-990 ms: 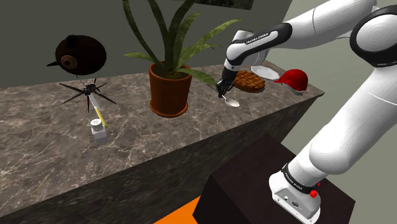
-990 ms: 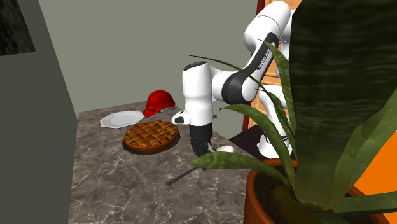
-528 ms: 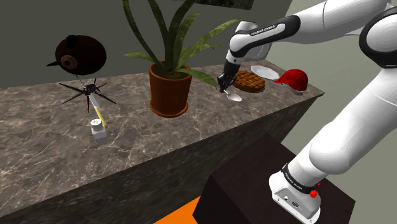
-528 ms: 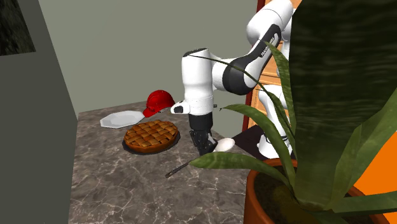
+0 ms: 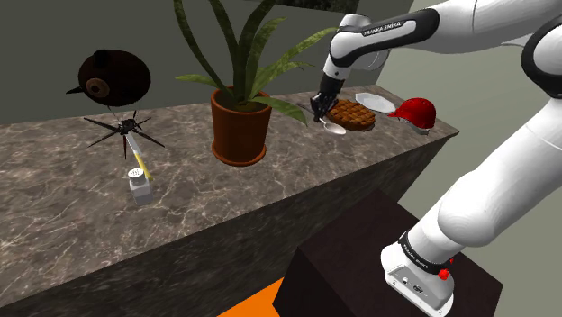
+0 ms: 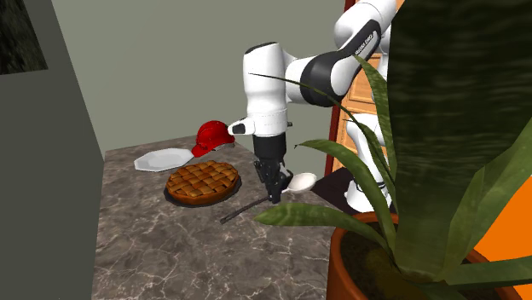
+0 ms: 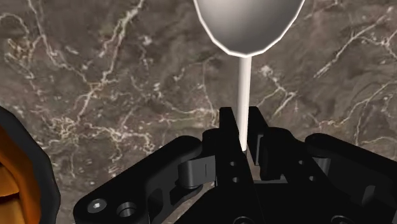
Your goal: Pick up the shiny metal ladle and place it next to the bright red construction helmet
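The metal ladle [image 7: 249,22] is clenched by its thin handle in the black gripper [image 7: 242,124]. Within the last second it has been raised off the counter [image 5: 72,207], just beside the lattice pie [image 5: 351,114]. The pick-up is judged done, and the carry to the red helmet [image 5: 416,111] beyond the pie remains. The counter is dark veined marble, backed by a grey-green wall, and a potted plant [image 5: 240,122] stands nearby.

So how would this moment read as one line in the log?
stage: ladle held | gripper: shut on ladle handle | ladle: beside pie | red helmet: beyond pie, not yet reached
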Controlling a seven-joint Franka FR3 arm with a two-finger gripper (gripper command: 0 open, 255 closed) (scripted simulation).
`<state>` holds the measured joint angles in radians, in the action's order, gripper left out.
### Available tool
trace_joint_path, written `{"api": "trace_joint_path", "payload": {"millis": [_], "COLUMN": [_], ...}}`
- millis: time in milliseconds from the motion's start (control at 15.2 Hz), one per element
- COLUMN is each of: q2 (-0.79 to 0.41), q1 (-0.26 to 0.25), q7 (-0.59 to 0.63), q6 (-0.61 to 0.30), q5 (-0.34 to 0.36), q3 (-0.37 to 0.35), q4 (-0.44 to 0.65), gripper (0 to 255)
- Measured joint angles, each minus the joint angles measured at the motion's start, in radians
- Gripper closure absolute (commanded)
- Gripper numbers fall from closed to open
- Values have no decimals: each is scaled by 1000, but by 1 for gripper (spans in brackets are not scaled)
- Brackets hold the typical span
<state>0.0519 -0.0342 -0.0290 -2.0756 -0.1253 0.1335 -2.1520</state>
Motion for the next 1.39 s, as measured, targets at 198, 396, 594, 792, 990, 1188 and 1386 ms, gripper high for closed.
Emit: {"api": "trace_joint_path", "payload": {"millis": [198,396,594,792,990,1188,1386], "q2": [13,29,41,47,50,57,60], "q1": [0,2,2,2,2,3,3], "q7": [6,11,16,22,26,30,34], "q6": [38,78,118,159,199,239,278], "q5": [5,9,13,16,18,20,21], "q3": [0,1,1,0,1,1,1], "q4": [26,50,78,114,151,185,220], "gripper": [255,255,255,255,255,255,255]}}
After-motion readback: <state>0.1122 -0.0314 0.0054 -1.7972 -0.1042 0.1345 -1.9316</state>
